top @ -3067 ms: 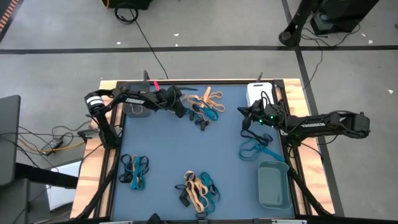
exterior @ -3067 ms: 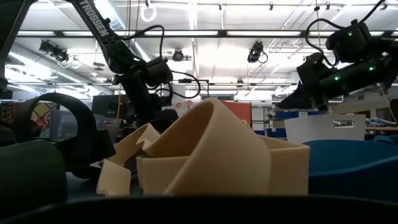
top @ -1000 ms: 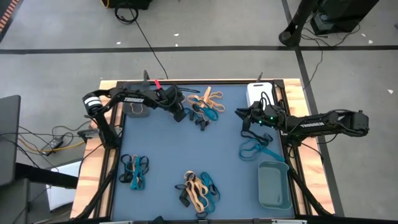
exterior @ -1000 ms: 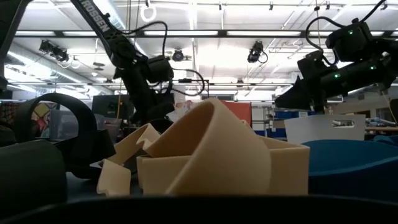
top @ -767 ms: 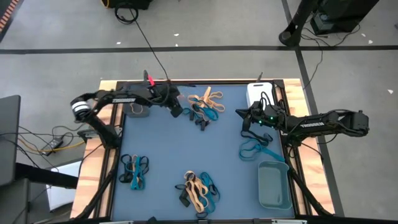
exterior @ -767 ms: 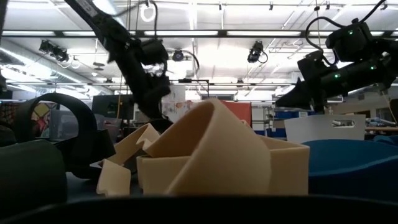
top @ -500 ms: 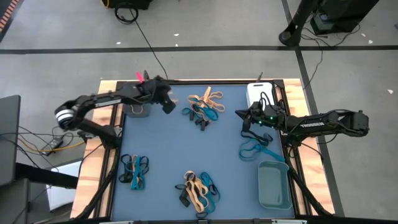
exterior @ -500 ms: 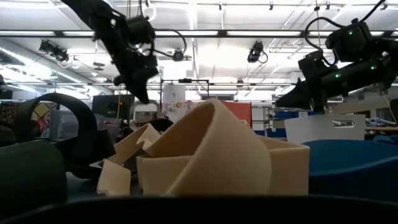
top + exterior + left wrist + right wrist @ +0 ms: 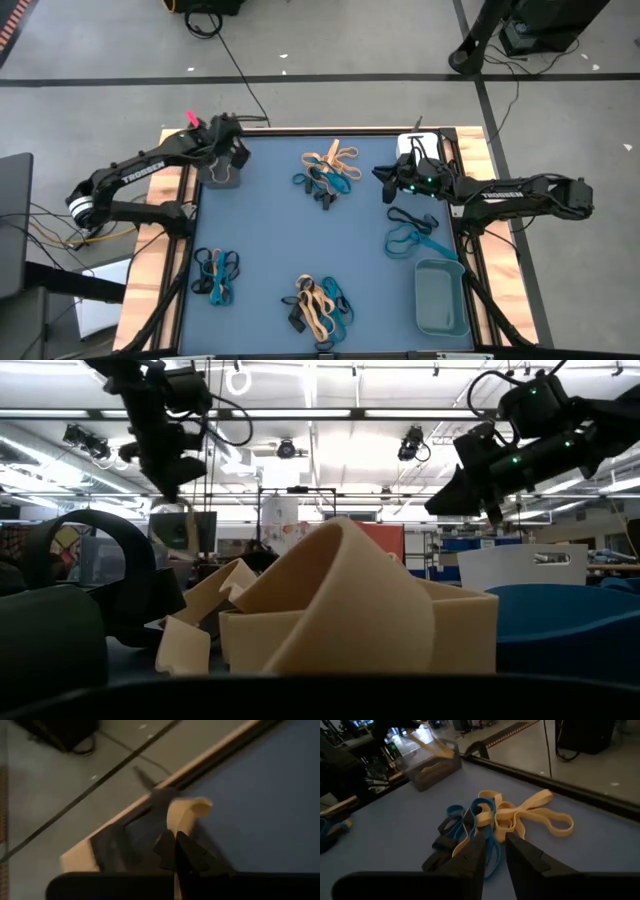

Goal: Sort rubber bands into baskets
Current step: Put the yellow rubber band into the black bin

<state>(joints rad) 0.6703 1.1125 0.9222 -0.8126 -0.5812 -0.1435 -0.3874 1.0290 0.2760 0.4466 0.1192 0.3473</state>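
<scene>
Since a second ago my left gripper has swung away from the mixed pile at the far middle of the mat and now hangs over the dark grey rectangular plastic basket at the far left corner. Its fingers are pressed together on one tan flat rubber band, which droops from the tips in a limp curl above the basket. My right gripper has edged toward the same far pile and hovers beside it; its fingers stand slightly apart with nothing between them. That far pile of tan, teal and black rubber bands lies tangled on the blue mat. Loose teal and black loops lie near the right edge, just short of the grey-teal rectangular basket; the white basket sits at the far right corner, partly under my right arm. Two further piles remain: a mostly teal one near left and a mixed one near centre. I judge these bands light, soft and springy, prone to snag neighbours and cling to the pads on release. Take hold of a single raised arc at a pile's edge, not the overlapped middle.
</scene>
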